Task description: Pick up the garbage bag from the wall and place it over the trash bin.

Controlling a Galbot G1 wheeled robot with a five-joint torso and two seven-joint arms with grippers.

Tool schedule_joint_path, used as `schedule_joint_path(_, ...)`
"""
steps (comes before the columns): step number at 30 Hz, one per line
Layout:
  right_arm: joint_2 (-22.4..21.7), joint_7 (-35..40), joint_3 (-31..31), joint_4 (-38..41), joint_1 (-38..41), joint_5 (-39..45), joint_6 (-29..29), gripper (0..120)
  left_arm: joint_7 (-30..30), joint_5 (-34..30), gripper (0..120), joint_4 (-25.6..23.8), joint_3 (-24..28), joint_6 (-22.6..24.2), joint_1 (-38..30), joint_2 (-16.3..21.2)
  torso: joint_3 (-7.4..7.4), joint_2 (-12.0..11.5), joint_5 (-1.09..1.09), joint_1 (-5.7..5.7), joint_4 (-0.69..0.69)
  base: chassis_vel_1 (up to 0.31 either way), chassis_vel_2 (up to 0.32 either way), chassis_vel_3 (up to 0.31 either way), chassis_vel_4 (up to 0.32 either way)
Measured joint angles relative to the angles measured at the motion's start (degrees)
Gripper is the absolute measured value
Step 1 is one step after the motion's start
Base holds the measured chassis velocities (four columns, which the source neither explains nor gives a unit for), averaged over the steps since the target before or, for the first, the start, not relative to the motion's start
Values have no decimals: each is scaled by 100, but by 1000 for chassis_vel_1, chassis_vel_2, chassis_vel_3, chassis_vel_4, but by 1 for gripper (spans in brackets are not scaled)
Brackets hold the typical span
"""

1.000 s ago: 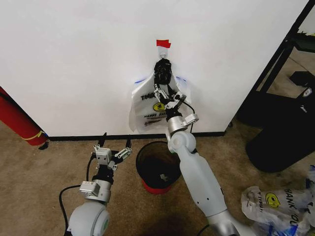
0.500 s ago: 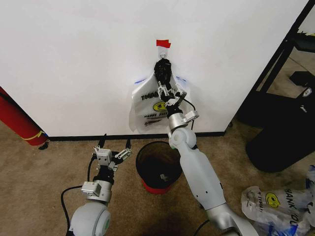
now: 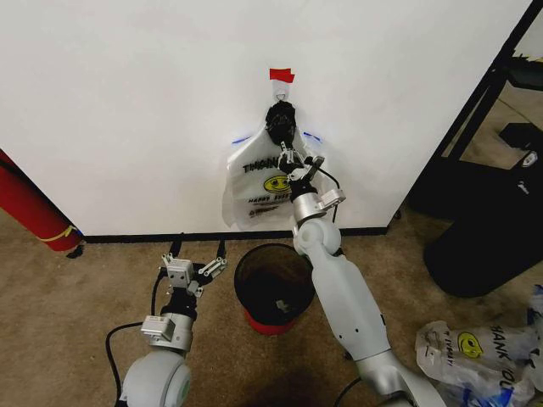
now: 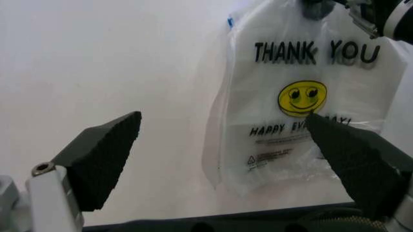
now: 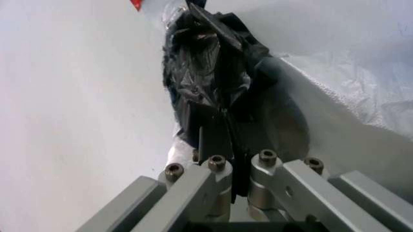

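Pick step: right hand [image 3: 281,127] pinched shut on garbage bag [image 3: 259,182] top bunch, bag hanging on wall [image 3: 127,102]. Left hand [image 3: 197,250] open, idle. Next, likely unhook, lower over trash bin [image 3: 273,284].

White garbage bag [image 3: 259,182] — black lettering, yellow smiley (blue tape patches) — black mesh trash bin [image 3: 273,284], red base.

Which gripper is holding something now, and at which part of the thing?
The right gripper is shut on the garbage bag at its dark bunched top, below the red tape. The left gripper holds nothing, jaws open.
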Motion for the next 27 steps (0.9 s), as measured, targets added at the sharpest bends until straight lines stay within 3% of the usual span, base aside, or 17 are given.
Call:
schedule_joint_path(11, -375, -94, -60, 614, -665, -140, -159, 0, -18, -24, 100, -104, -44, -6, 27, 54, 0, 0, 0, 0, -3, 0, 0, 0, 0)
schedule_joint_path(18, -698, -390, 187, 1044, -1487, -271, -169, 0, -36, -40, 100, -218, -44, -23, 80, 79, 0, 1, 1, -1, 0, 0, 0, 0, 0)
schedule_joint_path(27, -1083, -1261, 668, 1241, -2290, -459, -88, 0, -58, -90, 100, -380, -93, -77, 174, 107, 0, 1, 1, -1, 0, 0, 0, 0, 0)
